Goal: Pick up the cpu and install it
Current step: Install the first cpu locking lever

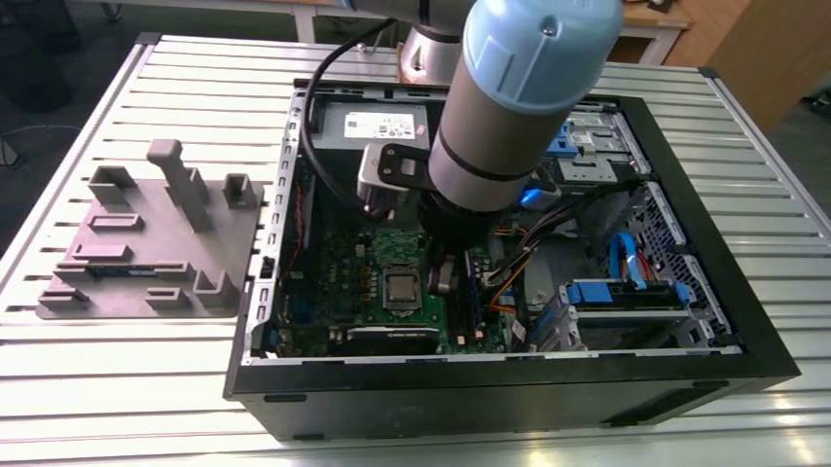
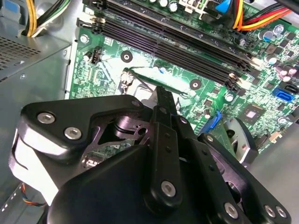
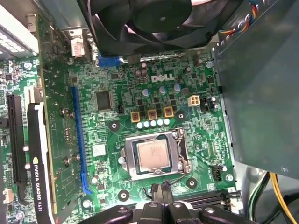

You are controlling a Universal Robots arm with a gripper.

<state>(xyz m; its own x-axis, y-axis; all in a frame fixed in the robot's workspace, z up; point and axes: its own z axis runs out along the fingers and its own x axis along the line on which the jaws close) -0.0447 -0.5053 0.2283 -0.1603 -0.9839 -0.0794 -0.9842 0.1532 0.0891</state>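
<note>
Slatted tabletop [image 1: 156, 389], open case [image 1: 727, 321]: arm deep inside.
The cpu [image 3: 153, 155] sits square in its socket [image 3: 180, 163], just beyond the tool [image 3: 164, 198]; the tool's shut, empty.

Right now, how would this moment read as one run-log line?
cpu: seated in motherboard socket | gripper: beside socket, nothing held | case: open

A slatted metal table [image 1: 117, 379] carries an open computer case [image 1: 520, 389] and a grey fixture tray [image 1: 143, 243].
</note>
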